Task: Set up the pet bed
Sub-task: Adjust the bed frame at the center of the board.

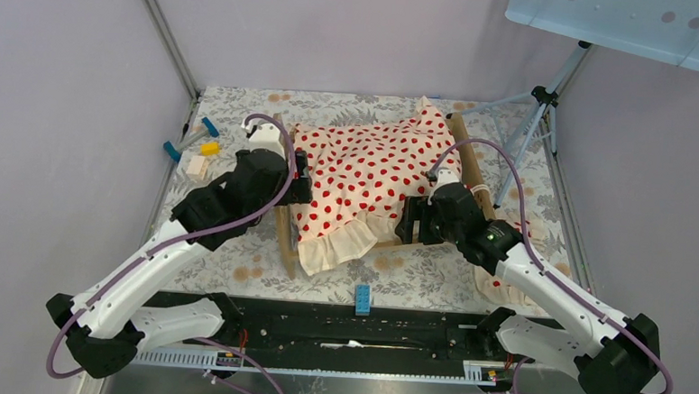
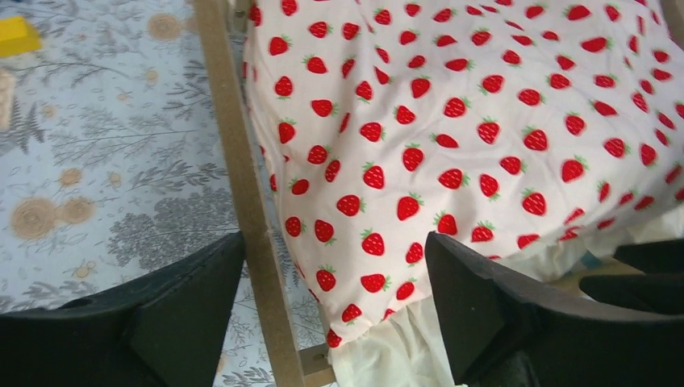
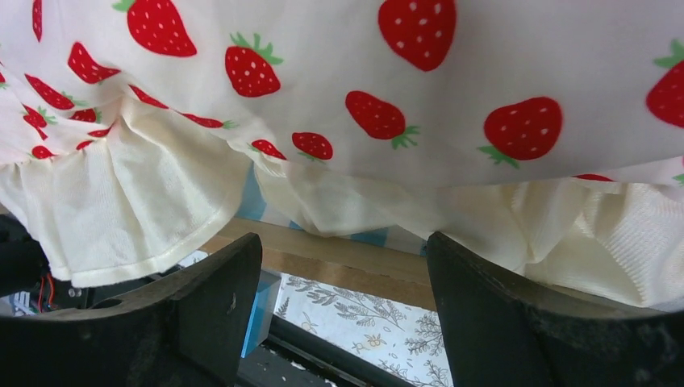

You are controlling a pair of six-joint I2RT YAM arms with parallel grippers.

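Observation:
The pet bed [image 1: 287,241] stands mid-table, a light-wood frame almost wholly draped by a cream strawberry-print blanket [image 1: 365,175] with a ruffled hem. My left gripper [image 1: 300,180] is at the bed's left side. In the left wrist view it [image 2: 335,302] is open, its fingers straddling the wooden end board [image 2: 242,177] and the blanket's [image 2: 452,121] corner, gripping neither. My right gripper [image 1: 414,223] is at the bed's near right. It [image 3: 343,310] hangs open just over the side rail [image 3: 339,258] and the ruffle [image 3: 145,210]. A strip of blue-striped mattress [image 3: 250,200] peeks out.
A blue block [image 1: 361,298] lies near the front edge and shows beside my right gripper's finger [image 3: 260,310]. Small yellow, blue and cream blocks [image 1: 199,148] sit back left. A tripod [image 1: 535,116] stands back right. A cream cloth piece [image 1: 490,284] lies partly under the right arm.

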